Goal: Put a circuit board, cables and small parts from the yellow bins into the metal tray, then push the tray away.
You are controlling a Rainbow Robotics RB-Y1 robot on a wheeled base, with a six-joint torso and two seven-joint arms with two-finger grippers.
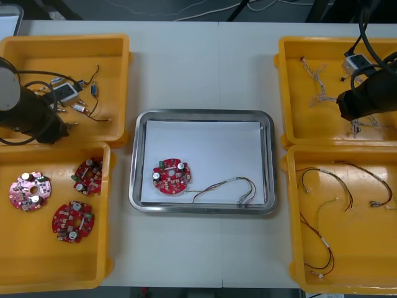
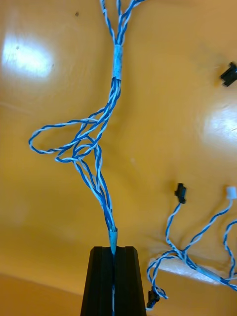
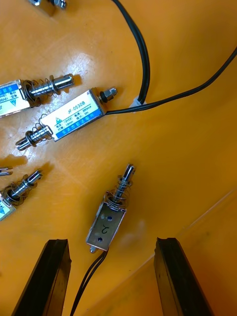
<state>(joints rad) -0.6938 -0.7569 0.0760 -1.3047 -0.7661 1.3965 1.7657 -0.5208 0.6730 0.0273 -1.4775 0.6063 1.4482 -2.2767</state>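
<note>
Pinched in my right tool (image 2: 113, 249), two o'clock from the tray (image 1: 201, 113), blue-white cable (image 2: 116, 64) may snag its neighbour (image 2: 183, 255) (loose loops); left tool (image 3: 113, 241) wide.

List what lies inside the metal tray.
Metal tray: on its white lining, one round red circuit board and a looped cable beside it; the floor beneath is covered. Right hand grips a twisted blue and white cable in a yellow bin.
</note>
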